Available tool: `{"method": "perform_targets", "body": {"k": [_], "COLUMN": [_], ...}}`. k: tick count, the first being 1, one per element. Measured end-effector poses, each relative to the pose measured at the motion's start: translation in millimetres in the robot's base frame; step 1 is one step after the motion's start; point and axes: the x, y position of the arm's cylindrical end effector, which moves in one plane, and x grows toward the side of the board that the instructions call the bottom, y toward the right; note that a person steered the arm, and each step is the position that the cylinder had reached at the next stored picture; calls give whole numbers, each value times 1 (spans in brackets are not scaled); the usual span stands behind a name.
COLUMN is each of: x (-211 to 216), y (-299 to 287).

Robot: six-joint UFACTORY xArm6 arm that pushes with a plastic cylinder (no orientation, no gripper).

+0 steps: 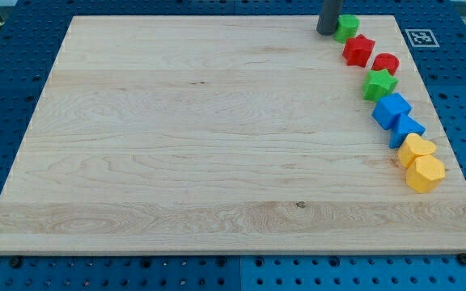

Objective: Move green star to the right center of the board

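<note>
So the wooden board [217,137] is seen lying on a blue pegboard table [23,48], w/ all the blocks strung along the board's right edge in a curved line. No fingers or jaws are fitted on this rig, so nothing can be said to be spread or pinched; only a dark rod is shown, coming in at the view's top.

My tip [327,32] is planted on the board near its top right corner, right against the left side of a green block [347,28] (roundish, exact shape can't be told). Whether it's actually touching can't be made out for sure, but no gap is seen.

Going down the board's right edge from there: a red star [359,50] is found just below-right of that green block, then a red roundish block [386,63], then the green star [379,83], tucked just under it. So the green star is sat by the board's right edge, in its upper part, well apart from my tip w/ the red star in between.

Below the green star, two blue blocks are lined up, a bigger blue block [391,110] and a second blue block [407,129], touching each other. Then a yellow block [417,149] and a yellow hexagon-ish block [425,173], also touching, approx. at the lower right part of the board.

A black-and-white marker tag [421,37] is stuck on the table just off the board's top right corner.
</note>
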Motion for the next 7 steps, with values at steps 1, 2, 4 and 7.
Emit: {"method": "perform_targets", "body": {"k": [1, 2, 4, 7], "x": [0, 0, 16, 65], "y": [10, 14, -23, 4]}}
